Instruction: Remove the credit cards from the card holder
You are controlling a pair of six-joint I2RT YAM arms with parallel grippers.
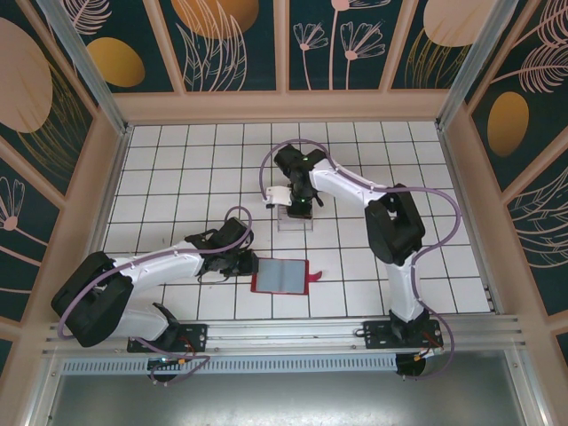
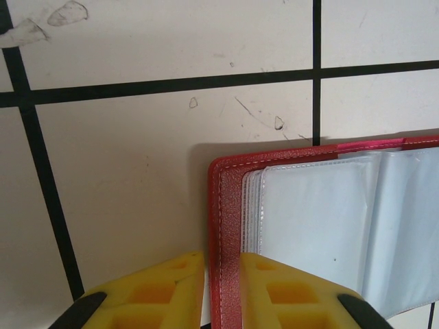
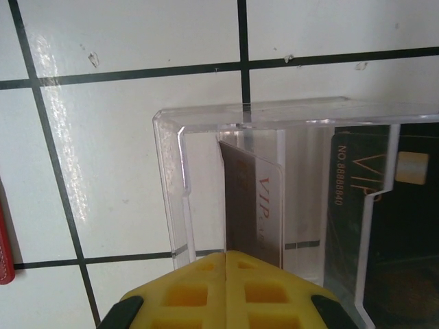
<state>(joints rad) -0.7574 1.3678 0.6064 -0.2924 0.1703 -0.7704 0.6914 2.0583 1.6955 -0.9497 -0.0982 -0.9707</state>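
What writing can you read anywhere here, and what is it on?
"VIP" on the held card; smaller line beside it too blurred.
"VIP", partly cut off, on the other card in the clear box.
"NO 8888…" on that same card; last digits unsure.
Wallet: no text.

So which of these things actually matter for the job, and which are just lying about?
In the job: red card holder, left pincer on its edge, dark card in right pincer, second card in clear box.
Just there: tiled tabletop, patterned walls.
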